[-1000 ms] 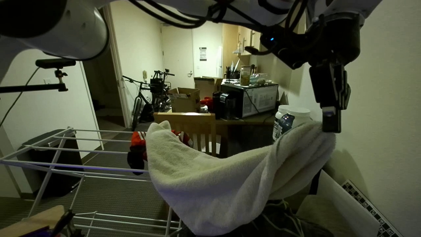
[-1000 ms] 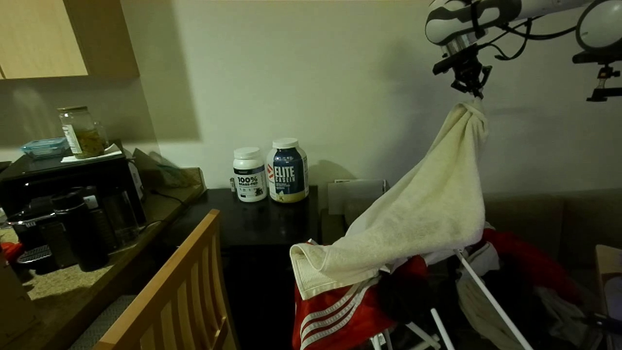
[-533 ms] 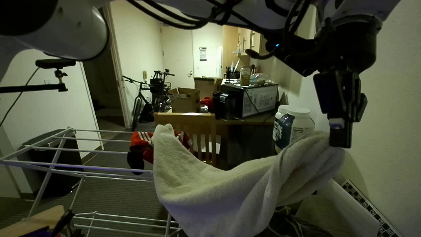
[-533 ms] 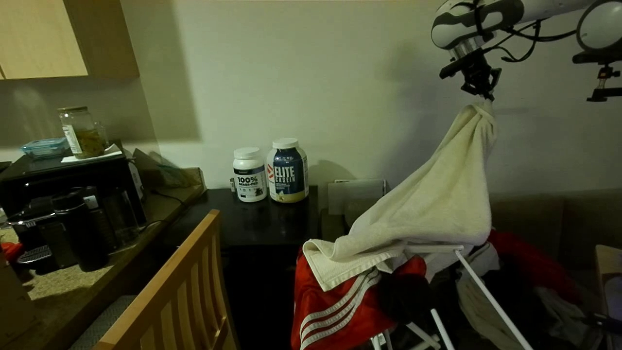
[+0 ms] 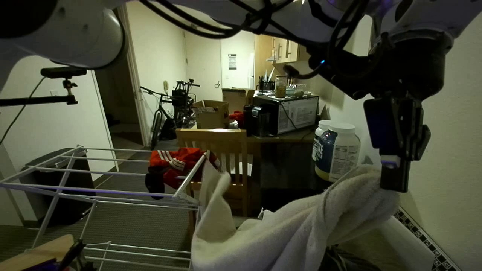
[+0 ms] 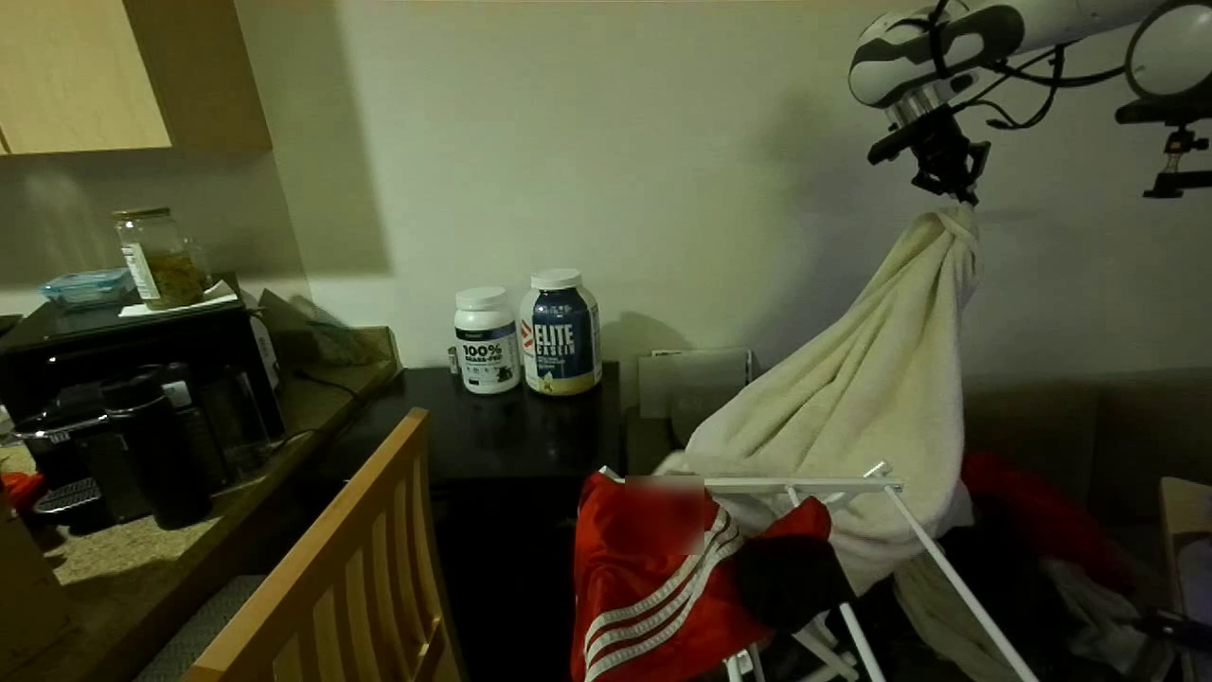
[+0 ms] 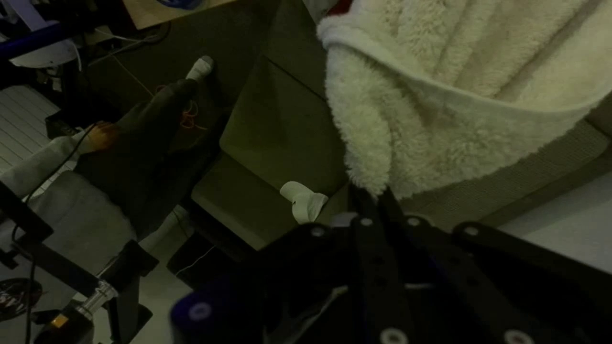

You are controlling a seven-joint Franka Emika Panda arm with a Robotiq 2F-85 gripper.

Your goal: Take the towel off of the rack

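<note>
wrist view: the claw (image 7: 377, 195) grips 1 end of the cream towel (image 7: 430, 114).

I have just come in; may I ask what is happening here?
A white robot arm holds one end of a fluffy cream towel in its black two-finger gripper. The towel hangs beside one end of a white-barred drying rack; whether they touch, I cannot tell. A red garment with white stripes lies over the rack.
</note>
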